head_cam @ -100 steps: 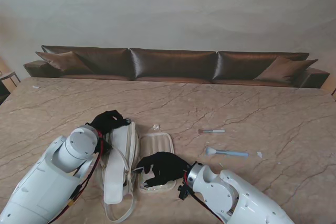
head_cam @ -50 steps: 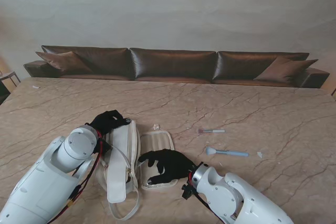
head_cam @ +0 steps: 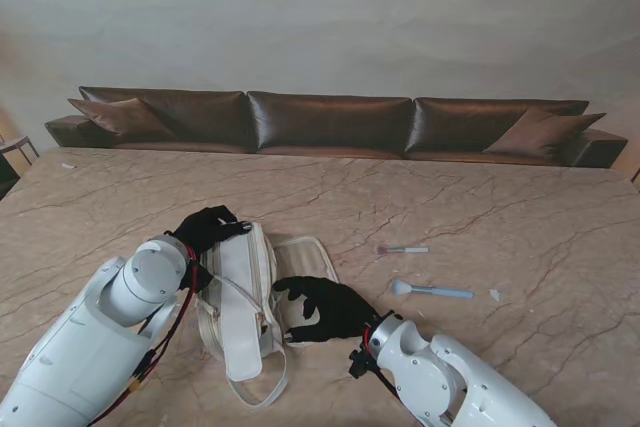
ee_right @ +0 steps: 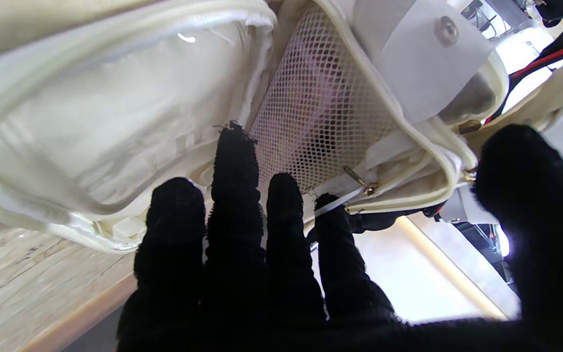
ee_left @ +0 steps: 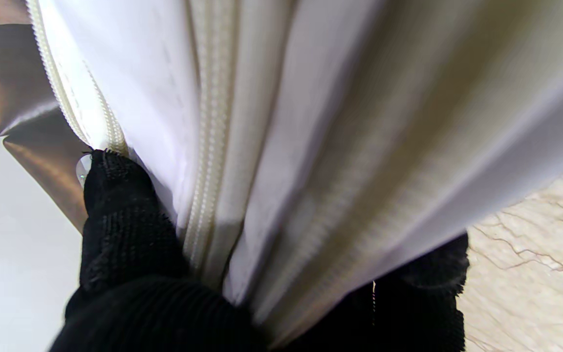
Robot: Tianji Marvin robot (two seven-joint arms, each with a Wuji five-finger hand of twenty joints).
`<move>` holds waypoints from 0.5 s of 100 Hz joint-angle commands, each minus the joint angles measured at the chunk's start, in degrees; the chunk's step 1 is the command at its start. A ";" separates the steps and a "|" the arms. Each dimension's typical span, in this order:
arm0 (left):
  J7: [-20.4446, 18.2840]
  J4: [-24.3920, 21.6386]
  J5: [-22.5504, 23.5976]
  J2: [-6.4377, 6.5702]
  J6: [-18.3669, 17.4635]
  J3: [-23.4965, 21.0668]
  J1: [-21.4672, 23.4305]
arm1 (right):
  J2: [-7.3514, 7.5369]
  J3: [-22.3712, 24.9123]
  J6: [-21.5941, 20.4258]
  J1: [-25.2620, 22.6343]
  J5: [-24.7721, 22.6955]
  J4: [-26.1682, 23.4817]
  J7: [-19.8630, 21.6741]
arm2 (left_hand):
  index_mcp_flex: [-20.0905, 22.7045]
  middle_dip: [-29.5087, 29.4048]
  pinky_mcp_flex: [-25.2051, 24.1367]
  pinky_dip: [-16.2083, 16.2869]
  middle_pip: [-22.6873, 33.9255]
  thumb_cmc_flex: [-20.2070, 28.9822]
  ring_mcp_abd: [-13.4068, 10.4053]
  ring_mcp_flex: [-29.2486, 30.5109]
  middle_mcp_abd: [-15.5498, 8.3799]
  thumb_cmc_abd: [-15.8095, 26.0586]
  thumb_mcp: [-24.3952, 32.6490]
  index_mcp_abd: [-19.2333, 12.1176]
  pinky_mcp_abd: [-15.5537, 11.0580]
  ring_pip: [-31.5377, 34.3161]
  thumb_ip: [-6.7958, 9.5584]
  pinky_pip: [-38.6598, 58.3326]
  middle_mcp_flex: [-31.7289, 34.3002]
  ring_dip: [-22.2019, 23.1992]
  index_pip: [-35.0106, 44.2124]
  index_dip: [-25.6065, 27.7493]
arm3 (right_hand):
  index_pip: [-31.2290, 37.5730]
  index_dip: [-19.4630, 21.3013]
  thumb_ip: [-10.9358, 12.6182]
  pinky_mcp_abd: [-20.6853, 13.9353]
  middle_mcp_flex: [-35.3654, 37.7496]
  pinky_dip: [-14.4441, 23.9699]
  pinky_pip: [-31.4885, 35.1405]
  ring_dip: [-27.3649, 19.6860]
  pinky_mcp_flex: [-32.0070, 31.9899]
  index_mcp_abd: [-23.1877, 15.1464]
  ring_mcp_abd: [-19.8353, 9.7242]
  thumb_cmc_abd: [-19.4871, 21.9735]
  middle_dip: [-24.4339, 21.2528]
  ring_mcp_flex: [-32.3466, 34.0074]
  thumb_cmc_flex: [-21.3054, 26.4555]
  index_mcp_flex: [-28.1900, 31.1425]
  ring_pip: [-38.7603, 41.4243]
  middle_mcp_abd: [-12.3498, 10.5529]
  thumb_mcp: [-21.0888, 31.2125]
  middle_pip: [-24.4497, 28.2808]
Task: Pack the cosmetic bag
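The cosmetics bag [head_cam: 240,292] lies on the table [head_cam: 500,207] close in front of the robot, and everything else sits around it. At the bag's left far corner the left hand [head_cam: 205,229] is pinching the cream fabric; its wrist camera shows a fingertip [ee_left: 115,195] clamped right beside the zipper [ee_left: 208,146], which the overhead camera cannot resolve. At the bag's right side the right hand [head_cam: 325,309] has its fingers spread and resting against the open flap [head_cam: 305,252], gripping nothing. Its wrist camera alone reveals the mesh pocket [ee_right: 315,98] inside, with fingers [ee_right: 235,166] pressing at its edge. To the right of the bag, well apart, lie a small pink brush [head_cam: 402,249] and a blue brush [head_cam: 432,291], seen only from overhead.

I judge the step to be opening the bag and holding it open. Next, the right hand would need to leave the flap and fetch a brush while the left keeps the bag anchored.
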 commanded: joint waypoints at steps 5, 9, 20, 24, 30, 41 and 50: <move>-0.38 -0.78 -0.22 -0.26 -0.05 0.25 0.43 | 0.15 0.71 0.68 -0.31 0.63 -1.09 1.27 | 1.63 2.22 0.24 -0.78 8.00 8.94 -2.40 0.98 -10.51 3.40 6.73 -0.31 -0.07 1.30 4.17 4.26 4.36 0.28 6.19 2.47 | -0.44 14.31 1.52 -0.75 -9.91 0.73 -1.26 -0.93 -1.88 7.75 0.13 0.20 1.26 -3.27 0.90 -13.77 -0.17 0.08 1.97 5.37; -0.44 -0.89 -0.25 -0.25 0.02 0.24 0.51 | 0.13 0.72 0.51 -0.31 0.39 -0.84 1.01 | 1.64 2.23 0.12 -0.79 7.97 8.92 -2.39 0.96 -10.47 3.37 6.73 -0.33 -0.08 1.29 4.17 4.22 4.35 0.29 6.16 2.49 | -0.46 19.78 1.62 -0.83 -12.30 1.28 -0.78 -0.55 -1.88 6.05 0.10 0.16 1.95 -3.40 1.56 -15.07 0.47 -0.32 1.94 7.97; -0.35 -0.96 -0.31 -0.27 -0.05 0.25 0.63 | 0.35 0.90 0.66 -0.44 0.07 -0.92 1.66 | 1.65 2.29 0.00 -0.78 7.93 8.87 -2.42 0.93 -10.36 3.27 6.72 -0.34 -0.06 1.26 4.17 4.19 4.43 0.31 6.12 2.54 | -8.94 33.03 1.42 -1.22 -11.68 1.83 -0.68 0.77 -1.77 5.90 -0.31 -0.79 3.57 -3.23 2.46 -14.82 2.21 -2.92 2.93 13.07; -0.36 -1.00 -0.31 -0.27 -0.07 0.26 0.67 | 0.41 0.92 0.76 -0.46 -0.01 -0.93 1.83 | 1.66 2.31 -0.01 -0.78 7.91 8.88 -2.42 0.93 -10.35 3.29 6.76 -0.34 -0.06 1.26 4.19 4.20 4.46 0.31 6.10 2.55 | -9.07 33.88 1.31 -0.92 -10.28 1.87 -0.53 0.92 -1.37 6.19 -0.11 -1.31 4.33 -2.41 2.52 -14.88 2.69 -3.72 3.52 14.83; -0.24 -1.07 -0.34 -0.30 -0.09 0.25 0.75 | 0.61 1.08 1.14 -0.62 -0.05 -1.25 2.64 | 1.66 2.35 0.01 -0.77 7.88 8.86 -2.41 0.95 -10.38 3.16 6.75 -0.34 -0.09 1.26 4.19 4.21 4.56 0.32 6.08 2.58 | -9.64 33.92 1.14 -0.93 -10.06 1.73 -0.81 0.95 -1.51 6.32 -0.12 -1.34 5.08 -2.39 2.59 -14.80 2.76 -4.68 3.77 16.43; -0.22 -1.21 -0.37 -0.28 -0.27 0.17 0.90 | 0.66 1.34 1.10 -0.81 -0.74 -1.14 2.34 | 1.67 2.40 0.04 -0.77 7.77 8.81 -2.37 0.97 -10.34 3.20 6.80 -0.34 -0.16 1.26 4.22 4.21 4.56 0.33 6.06 2.61 | -13.19 31.08 1.01 -0.96 -11.35 1.67 -1.01 1.06 -1.73 6.90 -0.25 -1.29 5.27 -2.85 2.38 -14.05 2.79 -6.18 3.83 17.03; -0.29 -1.43 -0.35 -0.25 -0.47 0.09 1.05 | 0.74 1.89 1.16 -1.10 -1.03 -1.26 2.45 | 1.68 2.44 -0.12 -0.77 7.71 8.76 -2.36 0.88 -10.35 3.25 6.82 -0.34 -0.14 1.22 4.23 4.17 4.53 0.33 6.04 2.62 | -17.41 26.45 1.69 -1.10 -12.02 1.84 -1.31 1.21 -2.41 7.16 -0.50 0.97 5.22 -3.61 2.95 -12.80 2.71 -7.06 1.32 17.18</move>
